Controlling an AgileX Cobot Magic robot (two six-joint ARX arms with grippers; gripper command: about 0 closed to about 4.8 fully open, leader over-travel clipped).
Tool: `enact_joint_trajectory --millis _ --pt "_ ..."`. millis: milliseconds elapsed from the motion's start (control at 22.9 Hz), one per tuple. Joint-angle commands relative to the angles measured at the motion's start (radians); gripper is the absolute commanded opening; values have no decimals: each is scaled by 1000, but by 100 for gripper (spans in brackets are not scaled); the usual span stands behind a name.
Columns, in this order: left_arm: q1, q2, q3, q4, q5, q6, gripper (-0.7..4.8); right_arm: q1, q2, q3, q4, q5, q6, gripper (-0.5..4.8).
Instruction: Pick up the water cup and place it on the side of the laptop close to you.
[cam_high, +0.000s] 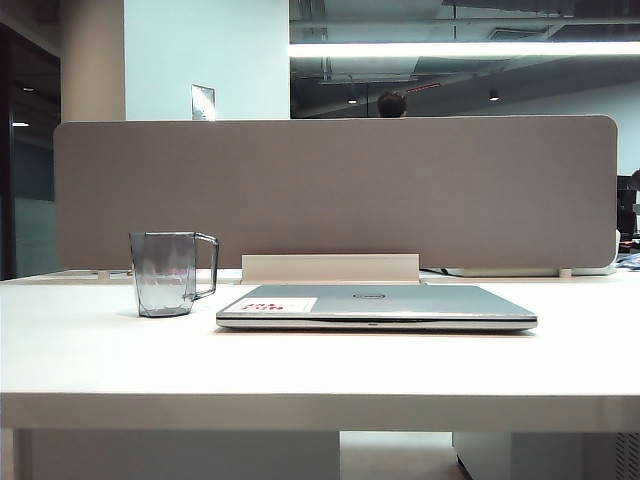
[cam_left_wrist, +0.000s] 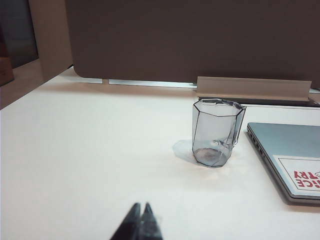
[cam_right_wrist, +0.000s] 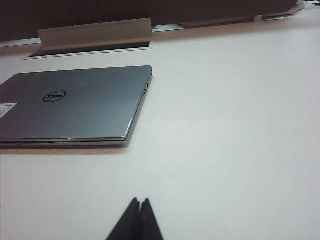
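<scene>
Still nothing gripped: left gripper (cam_left_wrist: 140, 211) and right gripper (cam_right_wrist: 139, 206) pressed together and well back, water cup (cam_high: 171, 273) upright just beside laptop (cam_high: 380, 305), easily tipped by a glancing approach.

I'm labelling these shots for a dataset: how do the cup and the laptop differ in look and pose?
The cup is clear, grey-tinted and stands upright; the laptop is opaque silver and lies flat, lid closed. The cup is narrow and tall; the laptop is wide and low. Both rest on the white table, side by side, untouched by either gripper.
</scene>
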Motion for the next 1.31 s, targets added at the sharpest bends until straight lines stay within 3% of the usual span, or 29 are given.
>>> enact_joint_trajectory --millis 44,741,1133,1307 --pt "0 0 3 13 0 -3 -3 1 -2 -6 10 1 -6 -5" --pt "0 0 3 16 0 -3 -3 1 -2 -6 12 -1 -2 -5" --pt "0 0 3 16 5 -3 -3 2 -2 -3 116 -87 -1 -6" --pt "0 0 3 16 3 -3 -3 7 -2 -2 149 -118 63 -6"
